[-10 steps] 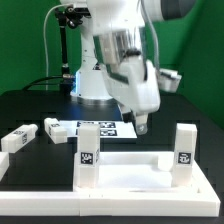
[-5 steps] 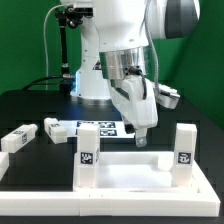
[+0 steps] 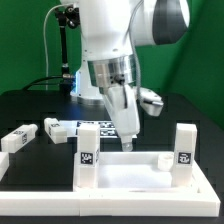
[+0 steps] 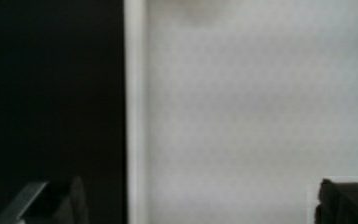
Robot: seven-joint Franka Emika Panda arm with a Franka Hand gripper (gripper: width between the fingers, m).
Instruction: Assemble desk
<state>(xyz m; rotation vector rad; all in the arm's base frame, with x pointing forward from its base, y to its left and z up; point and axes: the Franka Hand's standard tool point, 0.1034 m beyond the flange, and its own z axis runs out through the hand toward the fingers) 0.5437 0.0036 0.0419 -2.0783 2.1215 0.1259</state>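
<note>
The white desk top [image 3: 130, 183] lies at the front of the table, rim up. Two white legs stand upright on it, one at the exterior view's left [image 3: 88, 146] and one at the right [image 3: 184, 147], each with a tag. My gripper [image 3: 128, 143] points down at the top's far rim, between the two legs. In the wrist view the gripper [image 4: 194, 205] is open. Its dark fingertips [image 4: 44, 202] stand wide apart over the white desk top [image 4: 247, 100] and the black table beside it. Nothing is between them.
Two loose white legs [image 3: 18, 138] [image 3: 55, 128] lie on the black table at the exterior view's left. The marker board [image 3: 102, 126] lies behind the desk top. A thin white rail [image 3: 25, 195] runs along the front. The arm's base stands at the back.
My gripper has moved toward the exterior view's left and down, from above the middle right of the desk top to its far rim.
</note>
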